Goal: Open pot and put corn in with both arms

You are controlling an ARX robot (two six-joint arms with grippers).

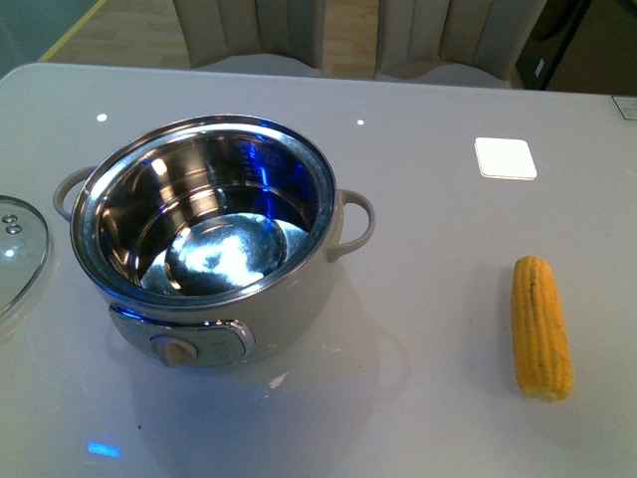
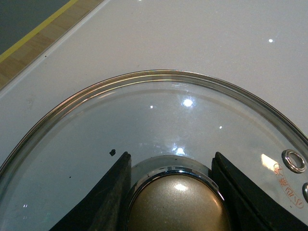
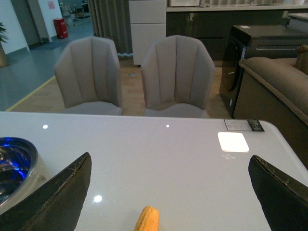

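The cream-white pot (image 1: 214, 249) stands uncovered on the white table, its shiny steel bowl empty and its dial facing me. Its glass lid (image 1: 15, 254) rests on the table at the left edge of the front view. In the left wrist view my left gripper (image 2: 172, 192) is around the gold knob (image 2: 175, 204) of the glass lid (image 2: 144, 125). The yellow corn (image 1: 540, 327) lies on the table to the right of the pot. My right gripper (image 3: 168, 192) hangs open above the table, with the corn's tip (image 3: 147, 219) between its fingers' lines. No arm shows in the front view.
A white square of reflected light lies at the back right of the table. Two grey chairs (image 3: 132, 77) stand behind the far table edge. The pot's rim (image 3: 17, 159) shows beside my right gripper. A yellow floor line (image 2: 38, 31) runs past the table edge.
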